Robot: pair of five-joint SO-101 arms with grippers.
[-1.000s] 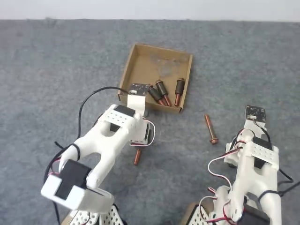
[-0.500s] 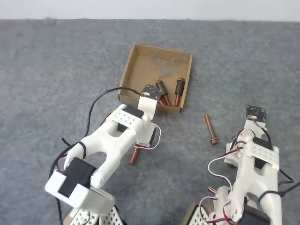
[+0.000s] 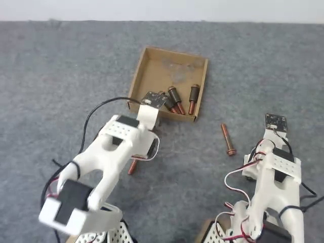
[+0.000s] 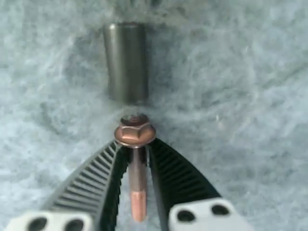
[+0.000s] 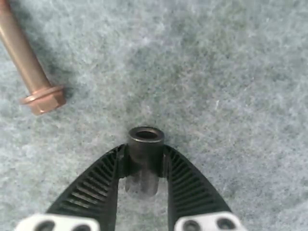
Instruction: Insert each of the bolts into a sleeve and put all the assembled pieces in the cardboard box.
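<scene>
My left gripper (image 4: pixel 135 144) is shut on a copper bolt (image 4: pixel 136 185), gripped just behind its hex head. A dark sleeve (image 4: pixel 126 62) lies on the carpet right in front of that head, a small gap apart. From above, the bolt's (image 3: pixel 132 166) shank pokes out below the left arm (image 3: pixel 119 147), just in front of the cardboard box (image 3: pixel 152 68). My right gripper (image 5: pixel 144 151) is shut on another dark sleeve (image 5: pixel 146 144), with its open end showing. A loose copper bolt (image 5: pixel 29 62) lies nearby on the carpet, between the box and the right arm (image 3: pixel 273 169).
Three assembled bolt-and-sleeve pieces (image 3: pixel 177 101) lie at the box's near wall. Grey carpet (image 3: pixel 61 76) covers the table. The left arm's black cable (image 3: pixel 101 109) loops beside the box's near corner.
The left arm has swung left with its bolt, after leaning briefly toward the box. The right arm has kept still.
</scene>
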